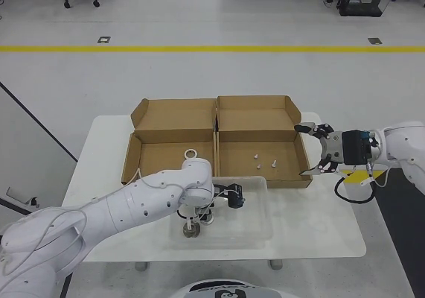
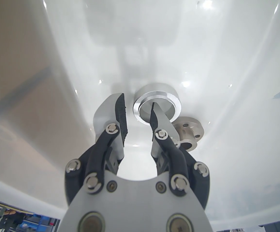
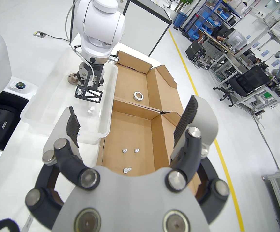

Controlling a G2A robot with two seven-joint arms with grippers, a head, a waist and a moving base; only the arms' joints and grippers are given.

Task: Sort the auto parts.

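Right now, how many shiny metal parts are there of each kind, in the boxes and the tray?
Rings: 2 (box ring, tray ring)
Small bolts: 3
Flange: 1
Total: 6
None is too unclear to count.

White floor [image 1: 197, 71], yellow line [image 1: 212, 48], far shelving [image 3: 217, 8]

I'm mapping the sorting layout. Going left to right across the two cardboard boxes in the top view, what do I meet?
Metal ring in the left box → small bolts in the right box → right gripper, open, at that box's outer wall.
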